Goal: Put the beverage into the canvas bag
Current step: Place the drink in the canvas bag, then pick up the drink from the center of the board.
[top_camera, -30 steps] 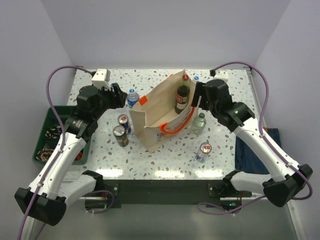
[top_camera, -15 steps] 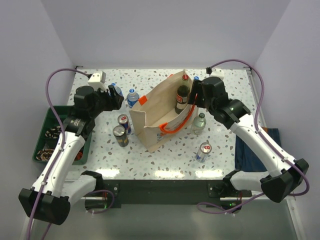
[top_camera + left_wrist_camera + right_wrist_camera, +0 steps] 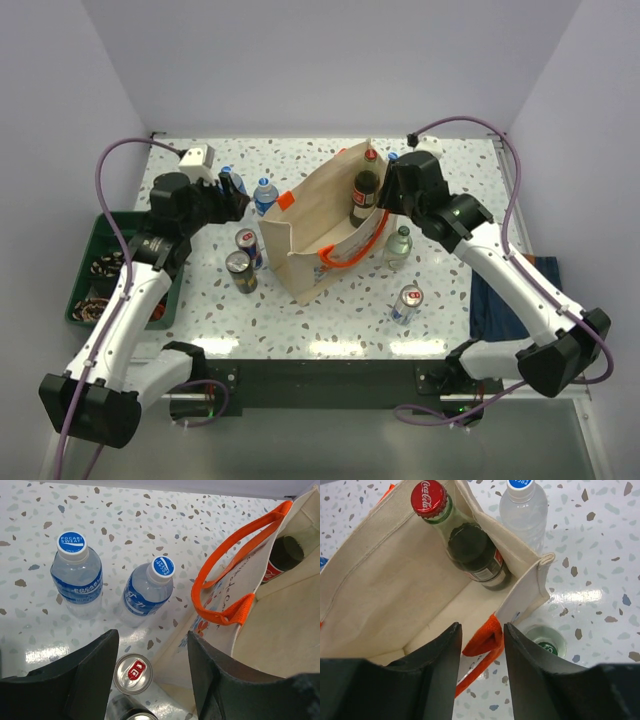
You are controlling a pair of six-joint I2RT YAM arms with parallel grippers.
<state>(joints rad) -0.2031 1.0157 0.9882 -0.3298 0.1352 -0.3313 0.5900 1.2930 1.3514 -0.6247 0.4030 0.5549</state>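
Speckled white terrazzo tabletop (image 3: 330, 320) bearing, at its centre, the boxy beige canvas bag (image 3: 300, 255), upright with its mouth open upward. It already holds one beverage, a dark glass cola bottle with a red crown cap (image 3: 470, 550), which leans against the far inner wall. The right gripper (image 3: 480, 627) hangs over the bag's right-hand rim, its jaws part-closed astride the orange strap handle (image 3: 487, 635). The strap almost fills the gap, and whether the pads press on it cannot be told. The left gripper (image 3: 152, 645) hovers released and empty just left of the bag. The candidate beverages lie ahead of its jaws, farther from the arm's base: two clear plastic water bottles with blue labels and blue-printed white caps, one at far left (image 3: 77, 577) and one nearer the bag (image 3: 147, 590). Both are upright, long axes vertical, caps toward the wrist camera. A silver drink can with a red pull tab (image 3: 133, 674) stands directly beneath the jaws. The left arm is judged the nearer to these containers. The deciding relation is that the bag's mouth lies to the right of, and higher than, the nearer water bottle's cap.
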